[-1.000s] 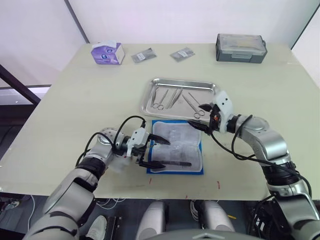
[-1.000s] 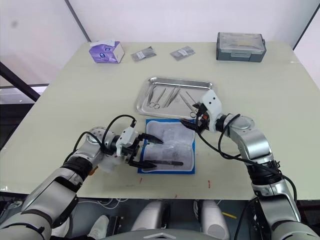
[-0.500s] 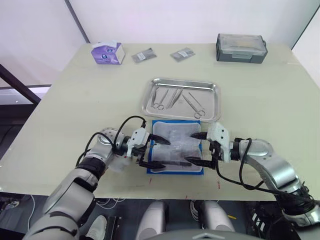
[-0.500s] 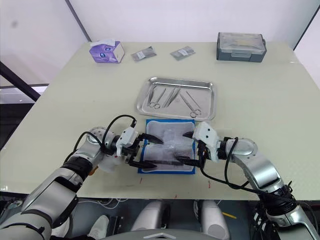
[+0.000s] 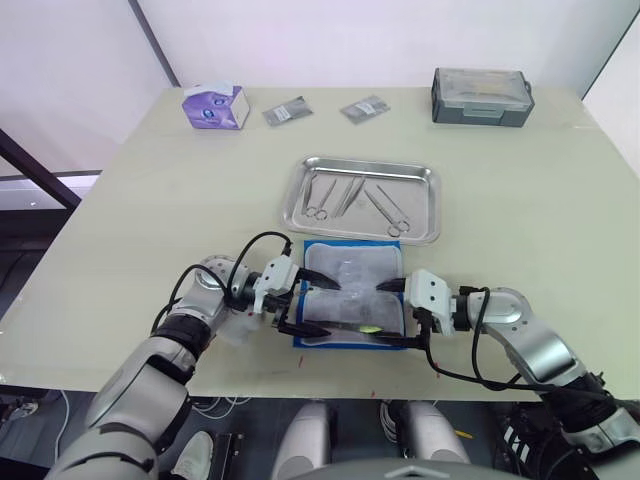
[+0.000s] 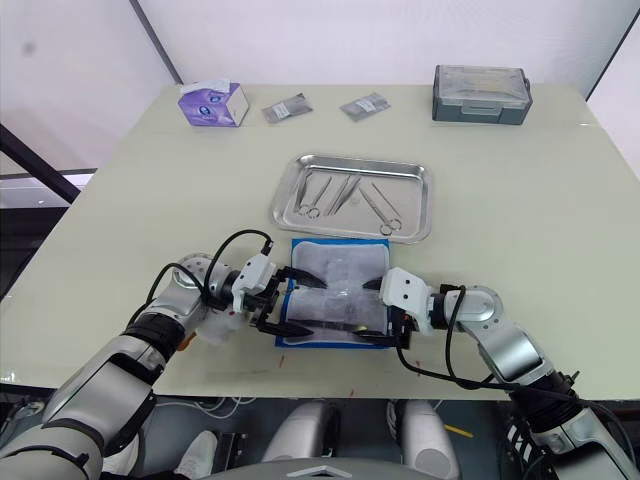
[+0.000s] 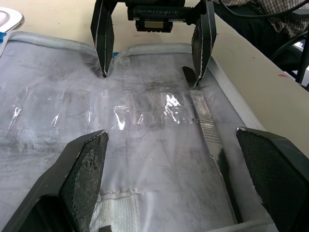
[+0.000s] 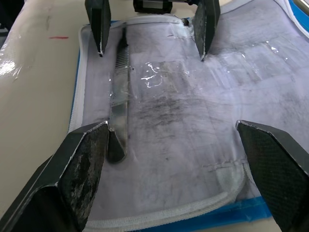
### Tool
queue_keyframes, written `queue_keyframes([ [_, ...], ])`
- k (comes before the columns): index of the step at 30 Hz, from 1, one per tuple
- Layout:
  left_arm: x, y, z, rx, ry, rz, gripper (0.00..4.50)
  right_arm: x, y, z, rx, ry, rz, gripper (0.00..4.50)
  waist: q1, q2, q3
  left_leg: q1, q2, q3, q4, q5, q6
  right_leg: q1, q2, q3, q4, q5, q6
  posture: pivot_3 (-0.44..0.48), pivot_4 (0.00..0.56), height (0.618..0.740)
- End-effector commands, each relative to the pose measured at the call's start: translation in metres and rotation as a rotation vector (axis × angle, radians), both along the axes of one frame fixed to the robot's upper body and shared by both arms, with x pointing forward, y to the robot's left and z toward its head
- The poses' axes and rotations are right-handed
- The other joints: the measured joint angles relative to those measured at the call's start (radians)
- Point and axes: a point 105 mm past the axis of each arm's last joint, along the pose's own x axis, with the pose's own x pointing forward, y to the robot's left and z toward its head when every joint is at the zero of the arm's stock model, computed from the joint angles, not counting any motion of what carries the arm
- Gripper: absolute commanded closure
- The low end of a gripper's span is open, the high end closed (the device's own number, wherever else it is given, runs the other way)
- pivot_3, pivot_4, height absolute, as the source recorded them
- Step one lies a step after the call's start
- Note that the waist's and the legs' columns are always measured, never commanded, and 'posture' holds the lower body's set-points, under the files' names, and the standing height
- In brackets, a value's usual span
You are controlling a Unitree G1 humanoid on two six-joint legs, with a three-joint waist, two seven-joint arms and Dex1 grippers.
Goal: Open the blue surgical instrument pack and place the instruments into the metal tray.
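1. I see a pale cream rectangular table (image 5: 180, 190) against white walls, with dark floor beyond its left edge.
2. Along the far edge sit a small purple-white tissue box (image 5: 215, 106), two small grey foil packets (image 5: 288, 110) and a grey lidded plastic box (image 5: 482, 96).
3. The shallow shiny steel tray (image 5: 364, 197) lies mid-table, holding slim silver instruments (image 5: 320, 198).
4. Just nearer me, the bright-blue fabric instrument pack (image 5: 352, 305) lies opened, clear pockets up, one dark-handled tool (image 8: 118, 104) inside.
5. My left gripper (image 5: 305, 304) and right gripper (image 5: 390, 314) face each other across the pack, both spread wide.
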Motion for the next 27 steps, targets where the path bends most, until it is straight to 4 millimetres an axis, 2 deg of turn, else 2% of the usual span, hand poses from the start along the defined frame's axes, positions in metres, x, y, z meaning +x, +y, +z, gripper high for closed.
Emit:
queue_keyframes([
  [1,-0.016,0.005,-0.022,0.067,0.106,-0.038,0.0,-0.005,-0.004,-0.016,-0.082,0.019,0.03,0.08,0.0,0.0,0.0,0.0,0.0,0.0,0.0,0.0,0.0,0.0,0.0,0.0,0.0,0.0,0.0,0.0,0.15,0.738],
  [10,-0.015,0.005,-0.021,0.067,0.103,-0.038,0.0,-0.002,0.0,-0.01,-0.056,-0.004,0.033,0.08,0.0,0.0,0.0,0.0,0.0,0.0,0.0,0.0,0.0,0.0,0.0,0.0,0.0,0.0,0.0,0.0,0.15,0.738],
  [17,-0.014,0.005,-0.021,0.068,0.1,-0.037,0.0,0.0,-0.004,-0.016,-0.087,-0.001,0.032,0.08,0.0,0.0,0.0,0.0,0.0,0.0,0.0,0.0,0.0,0.0,0.0,0.0,0.0,0.0,0.0,0.0,0.15,0.738],
  [21,-0.014,0.005,-0.021,0.069,0.099,-0.036,0.0,0.001,-0.006,-0.018,-0.101,0.007,0.034,1.13,0.0,0.0,0.0,0.0,0.0,0.0,0.0,0.0,0.0,0.0,0.0,0.0,0.0,0.0,0.0,0.0,0.15,0.738],
  [27,-0.013,0.006,-0.02,0.071,0.097,-0.034,0.0,-0.001,-0.01,-0.021,-0.131,0.028,0.047,3.5,0.0,-0.001,-0.001,0.001,0.0,0.0,0.0,0.0,0.0,0.0,0.0,0.0,0.0,0.0,0.0,0.0,0.15,0.738],
])
